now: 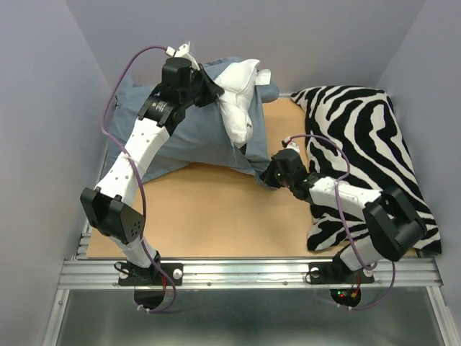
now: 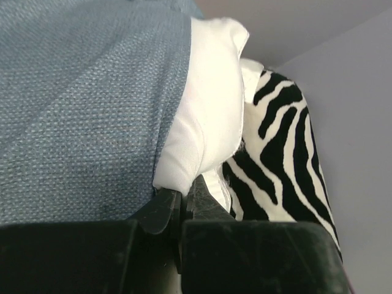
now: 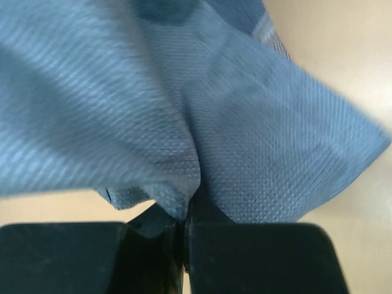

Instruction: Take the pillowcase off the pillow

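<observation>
The left gripper [image 2: 182,201] is pinched tight on a fold of the white pillow [image 2: 208,110], right where it bulges out of the open mouth of the pillowcase [image 2: 79,104]. The right gripper [image 3: 184,215] is clamped on a gathered edge of that blue-grey cloth, at its near corner just beside the zebra-print cushion [image 1: 367,137]. Outward from the two pinches, the pillow is only partly out: a white hump shows at the far side of the table [image 1: 209,209], while most of it seems to lie inside the case, which sprawls across the far left beneath the left arm. The risk, as I judge it, is how little cloth each pinch holds: if the arms pull apart, a thin fold could slip from either grip. The left pinch also sits close to the case's hem, so it may catch blue cloth too, and then the two pulls would fight each other. The case could also bunch on the pillow's plump body.
</observation>
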